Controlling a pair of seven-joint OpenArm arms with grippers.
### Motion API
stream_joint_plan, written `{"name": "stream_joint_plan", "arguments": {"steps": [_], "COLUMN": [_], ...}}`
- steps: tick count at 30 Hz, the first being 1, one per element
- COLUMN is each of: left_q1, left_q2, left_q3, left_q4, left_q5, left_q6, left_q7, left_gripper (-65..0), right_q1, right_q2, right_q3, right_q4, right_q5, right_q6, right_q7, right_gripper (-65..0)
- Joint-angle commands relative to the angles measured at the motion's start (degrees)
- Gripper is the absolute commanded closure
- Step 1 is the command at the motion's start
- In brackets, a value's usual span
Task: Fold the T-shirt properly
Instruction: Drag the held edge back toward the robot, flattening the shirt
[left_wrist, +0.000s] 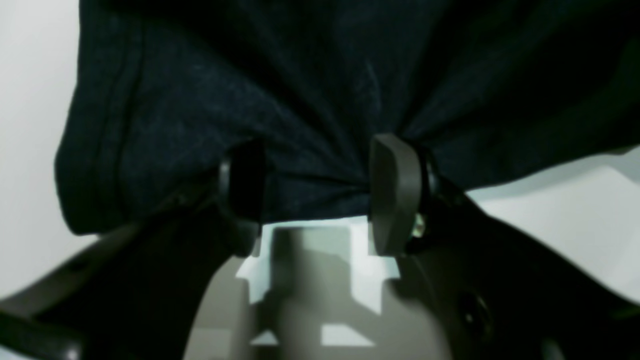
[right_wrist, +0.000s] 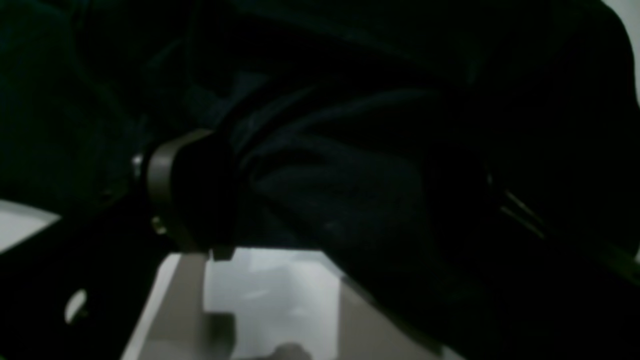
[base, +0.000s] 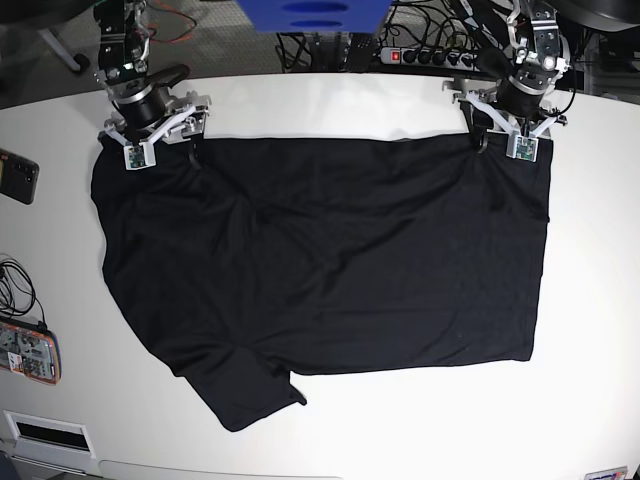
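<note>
tools (base: 512, 140) (base: 160, 148) stand open at t-shirt (base: 320, 260) far-edge corners.

Base view: high above, facing straight down on the white table (base: 330, 420); the whole spread of the plain black short-sleeved cloth T-shirt (base: 330, 270) fits in frame. My arms sit at the far edge; my left gripper (base: 508, 135) is on this view's right, my right gripper (base: 160, 140) on its left.

Left wrist view: mounted behind my left gripper (left_wrist: 320, 190), looking out along the dark fingers (left_wrist: 395, 192), very close to bunched cloth (left_wrist: 300, 100).

Right wrist view: same mounting on my right gripper (right_wrist: 325, 200), very close, dim, cloth (right_wrist: 350, 125) filling most of it.

Shared with the base view: the shirt's far corners.
</note>
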Motion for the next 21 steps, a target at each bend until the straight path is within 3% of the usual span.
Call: {"name": "stream_joint_plan", "arguments": {"steps": [1, 21], "left_q1": [2.32, 9.36], "left_q2": [-0.33, -2.26], "left_q3": [0.06, -0.47], "left_q4": [-0.50, 0.29], "left_q5": [2.83, 2.83], "left_q6": [0.09, 0.09], "left_q7": [5.62, 5.62], "left_gripper": [-32.5, -32.5], "right_q1": [-2.65, -13.64], "right_q2": [0.43, 0.43], "right_q3": [0.07, 0.86], "right_q4": [-0.61, 2.38], "right_q5": [-2.93, -3.02], "right_q6": [0.41, 0.41], "right_q7": [-6.06, -4.92], "right_gripper": [-58.3, -58.3]}}
